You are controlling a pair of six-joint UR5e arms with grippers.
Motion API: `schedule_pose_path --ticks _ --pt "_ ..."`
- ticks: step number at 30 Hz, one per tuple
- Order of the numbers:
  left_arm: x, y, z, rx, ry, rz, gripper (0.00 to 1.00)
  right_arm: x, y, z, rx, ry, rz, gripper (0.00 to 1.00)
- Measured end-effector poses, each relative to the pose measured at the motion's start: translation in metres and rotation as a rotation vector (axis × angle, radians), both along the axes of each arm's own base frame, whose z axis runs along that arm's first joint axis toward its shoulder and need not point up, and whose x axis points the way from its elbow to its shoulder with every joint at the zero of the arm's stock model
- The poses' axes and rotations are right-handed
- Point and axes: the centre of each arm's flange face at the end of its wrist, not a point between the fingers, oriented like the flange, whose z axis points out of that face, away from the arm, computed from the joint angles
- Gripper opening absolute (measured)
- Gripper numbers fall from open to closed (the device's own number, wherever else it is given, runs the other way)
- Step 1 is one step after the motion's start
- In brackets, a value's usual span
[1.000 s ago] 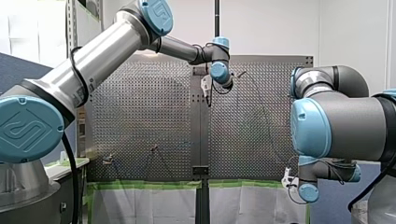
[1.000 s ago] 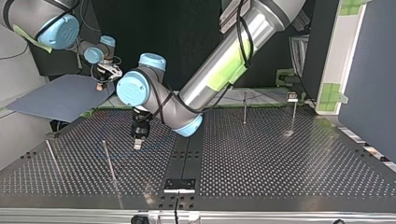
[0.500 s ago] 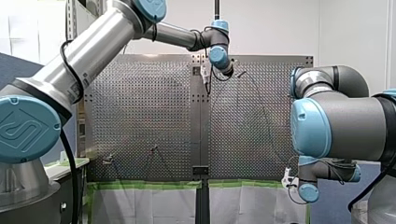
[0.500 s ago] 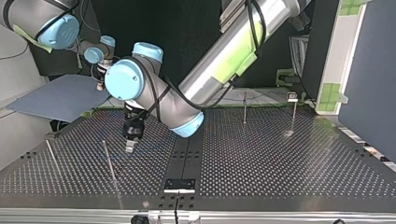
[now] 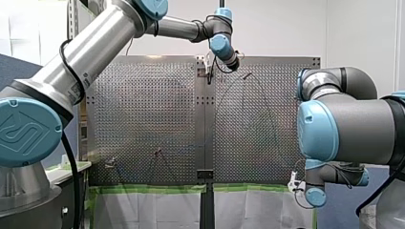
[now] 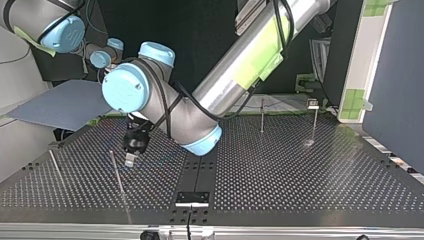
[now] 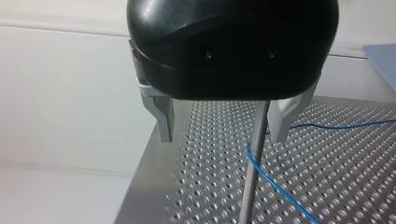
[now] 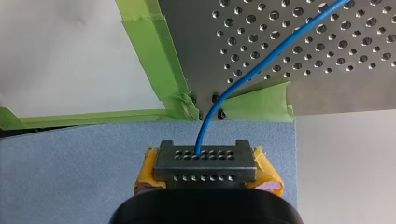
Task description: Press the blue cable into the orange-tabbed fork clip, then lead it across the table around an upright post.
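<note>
Where the two arms reach out, the big grey table (image 5: 143,119) full of little holes fills the middle of the front view. My left arm (image 5: 95,43) is the next biggest thing: it comes in from the left edge of that frame and stretches to the top middle. My right arm (image 5: 348,124) is folded up at the right edge. A flat blue board (image 6: 60,105) lies at the left of the top view, just off the table's corner, and green tape (image 8: 154,60) runs along the table's edge there.

My left gripper (image 7: 222,128) hangs over the table with its two metal fingers (image 7: 163,120) wide apart, and it holds nothing. A thin upright post (image 7: 254,168) stands between those fingers, much closer to one than to the other. In the top view this gripper is left of the middle, with the post just beside it.

My right gripper (image 8: 205,161) is over the blue board. It is closed tight on the grey block at the end of the blue cable (image 8: 243,79), with yellow pads (image 8: 268,175) showing on both sides. In the left wrist view the cable bends at the post, touching it or nearly so.

The small fork clip (image 6: 313,104) sits at the upper right of the top view, well apart from my left gripper. It is too small to show whether the cable lies in it.
</note>
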Motion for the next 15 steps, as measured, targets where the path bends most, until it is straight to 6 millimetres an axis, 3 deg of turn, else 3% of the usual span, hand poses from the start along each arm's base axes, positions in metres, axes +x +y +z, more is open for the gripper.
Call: schedule_pose_path --ticks 9,15 --pt "-0.012 -0.006 0.029 0.012 -0.003 -0.08 0.99 0.0 -0.001 0.0 -0.002 0.0 0.0 0.0" --pt "-0.016 -0.006 0.032 0.032 0.022 -0.102 0.99 0.001 -0.001 0.001 -0.002 0.002 0.002 0.0"
